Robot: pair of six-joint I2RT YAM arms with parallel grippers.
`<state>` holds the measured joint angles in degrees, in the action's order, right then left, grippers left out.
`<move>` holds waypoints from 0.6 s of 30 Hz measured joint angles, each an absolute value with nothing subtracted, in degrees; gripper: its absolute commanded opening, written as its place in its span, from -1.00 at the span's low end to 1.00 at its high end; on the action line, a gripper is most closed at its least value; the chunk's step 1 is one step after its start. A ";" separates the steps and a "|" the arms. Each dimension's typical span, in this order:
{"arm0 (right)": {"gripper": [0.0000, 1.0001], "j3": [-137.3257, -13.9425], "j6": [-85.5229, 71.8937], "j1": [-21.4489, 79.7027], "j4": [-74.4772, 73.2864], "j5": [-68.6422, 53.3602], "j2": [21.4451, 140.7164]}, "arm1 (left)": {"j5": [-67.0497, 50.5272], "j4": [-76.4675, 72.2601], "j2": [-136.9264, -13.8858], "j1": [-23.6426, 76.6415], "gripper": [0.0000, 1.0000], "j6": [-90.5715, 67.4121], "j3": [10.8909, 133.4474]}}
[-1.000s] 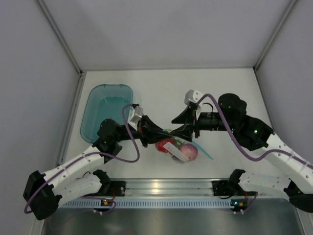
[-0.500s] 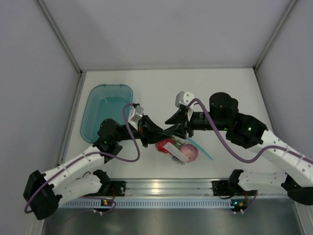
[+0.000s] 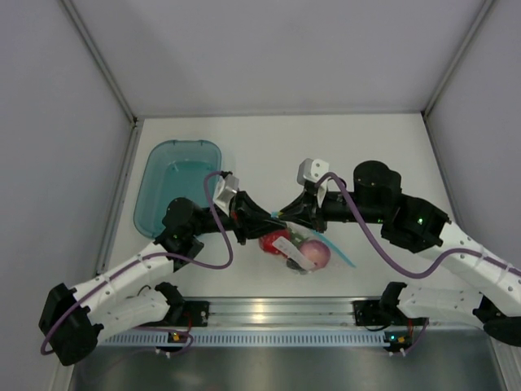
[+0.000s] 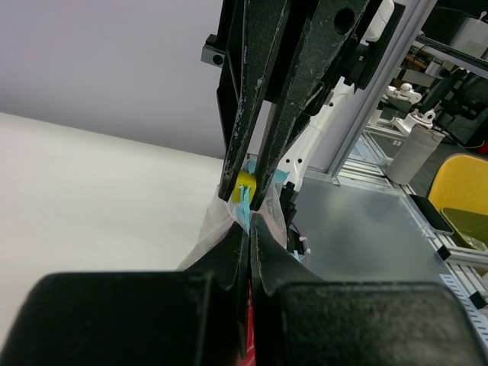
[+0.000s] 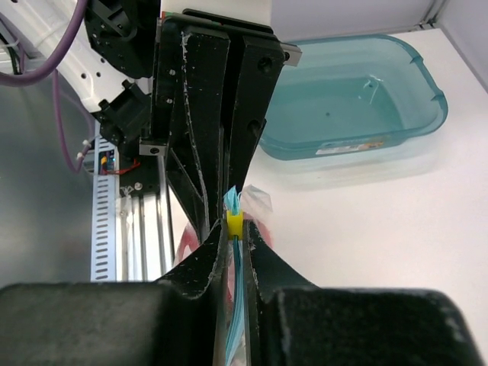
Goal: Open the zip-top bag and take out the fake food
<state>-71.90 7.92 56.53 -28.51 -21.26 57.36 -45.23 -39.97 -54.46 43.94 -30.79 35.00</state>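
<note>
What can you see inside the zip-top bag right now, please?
Through the clear zip-top bag, a red piece and a pink piece show. A white label covers the middle, and any other pieces cannot be made out.

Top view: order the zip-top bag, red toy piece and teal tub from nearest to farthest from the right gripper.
1. zip-top bag, its zip edge pinched in the right gripper.
2. red toy piece, inside the bag, just toward the arm bases.
3. teal tub, well off to the left.
</note>
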 measured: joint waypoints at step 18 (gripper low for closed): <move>-1.00 -66.15 7.95 56.62 -25.69 -18.41 52.45 | -37.85 -36.23 -53.08 44.38 -1.00 -29.87 35.00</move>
<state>-66.15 7.94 56.62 -25.69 -18.41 52.45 -37.85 -36.23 -53.08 44.38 -29.87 35.00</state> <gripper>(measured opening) 0.067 0.015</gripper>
